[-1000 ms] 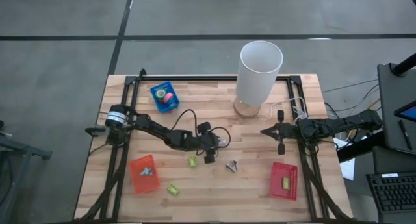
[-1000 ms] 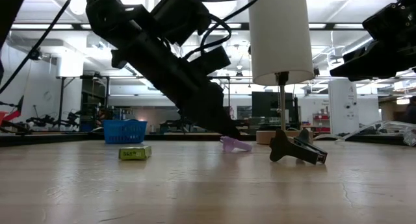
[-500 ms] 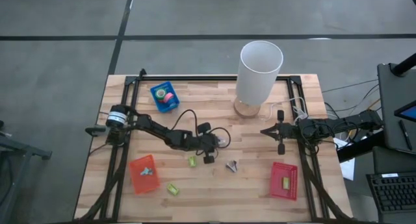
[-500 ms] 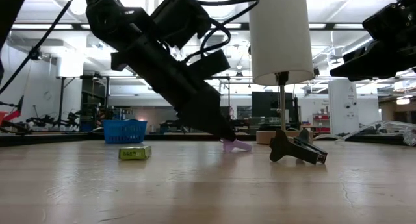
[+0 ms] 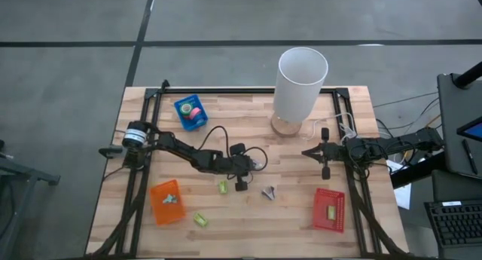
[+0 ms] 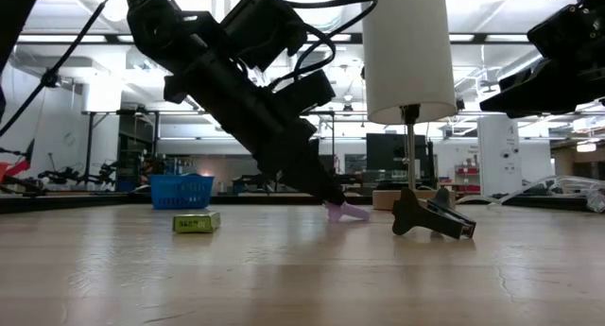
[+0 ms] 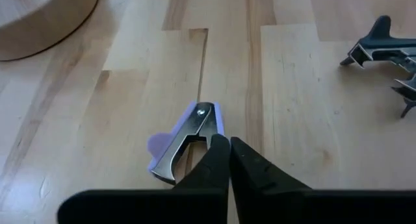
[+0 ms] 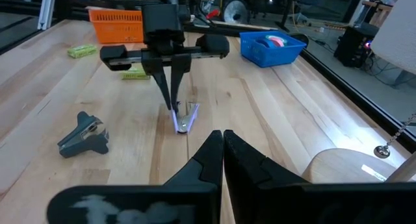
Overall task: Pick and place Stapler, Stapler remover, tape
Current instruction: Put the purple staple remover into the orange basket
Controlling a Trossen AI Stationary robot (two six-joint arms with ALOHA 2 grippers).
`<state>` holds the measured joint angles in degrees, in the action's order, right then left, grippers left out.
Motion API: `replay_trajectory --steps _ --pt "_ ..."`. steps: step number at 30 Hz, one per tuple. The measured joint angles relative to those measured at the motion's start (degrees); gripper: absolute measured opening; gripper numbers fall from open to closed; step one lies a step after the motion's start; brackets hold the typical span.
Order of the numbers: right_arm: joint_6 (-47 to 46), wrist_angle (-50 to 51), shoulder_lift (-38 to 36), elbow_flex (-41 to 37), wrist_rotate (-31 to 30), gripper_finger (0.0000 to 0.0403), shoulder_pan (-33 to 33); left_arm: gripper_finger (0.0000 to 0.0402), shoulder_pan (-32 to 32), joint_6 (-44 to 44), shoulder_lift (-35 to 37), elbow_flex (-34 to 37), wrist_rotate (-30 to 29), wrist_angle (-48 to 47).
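From above, the left gripper (image 5: 256, 163) sits at the middle of the bench (image 5: 301, 222), its tip over the purple staple remover (image 5: 258, 163); the right gripper (image 5: 307, 152) waits to the right, near the white lamp (image 5: 300, 83). A 2nd, dark staple remover (image 5: 268, 192) lies nearer, the tape (image 5: 193, 109) in the blue basket (image 5: 190, 113) far left. Level with the bench, the left arm slopes down until its tip meets the purple staple remover (image 6: 344, 212), which rests on the wood. Through the left wrist camera the jaws are pressed together, their tips at the edge of the staple remover (image 7: 185, 141), whose long axis runs diagonally away from them; whether they pinch it is hard to tell. From the right wrist the right arm's jaws are pressed together on nothing, the left gripper (image 8: 176, 107) well beyond, so the left arm is farther away.
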<state>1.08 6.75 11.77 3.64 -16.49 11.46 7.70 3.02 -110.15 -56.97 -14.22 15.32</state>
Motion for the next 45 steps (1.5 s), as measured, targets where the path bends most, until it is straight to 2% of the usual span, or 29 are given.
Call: replay_trajectory --steps 12,19,26,36,45 --pt "0.0 0.0 0.0 0.0 0.0 0.0009 0.0 0.0002 2.3 2.0 6.5 0.0 0.1 -11.7" --pt "0.0 0.0 0.0 0.0 0.0 0.0008 0.0 0.0001 6.5 4.7 11.8 0.0 0.1 -20.1" --pt "0.0 0.0 0.0 0.0 0.0 0.0008 0.0 0.0001 12.8 11.0 18.5 0.0 -0.8 -29.9" --pt "0.0 0.0 0.0 0.0 0.0 0.0008 0.0 0.0001 24.9 32.1 28.1 0.0 -6.4 -51.7" --pt "0.0 0.0 0.0 0.0 0.0 0.0008 0.0 0.0002 35.6 54.5 36.2 0.0 -4.8 -65.7"
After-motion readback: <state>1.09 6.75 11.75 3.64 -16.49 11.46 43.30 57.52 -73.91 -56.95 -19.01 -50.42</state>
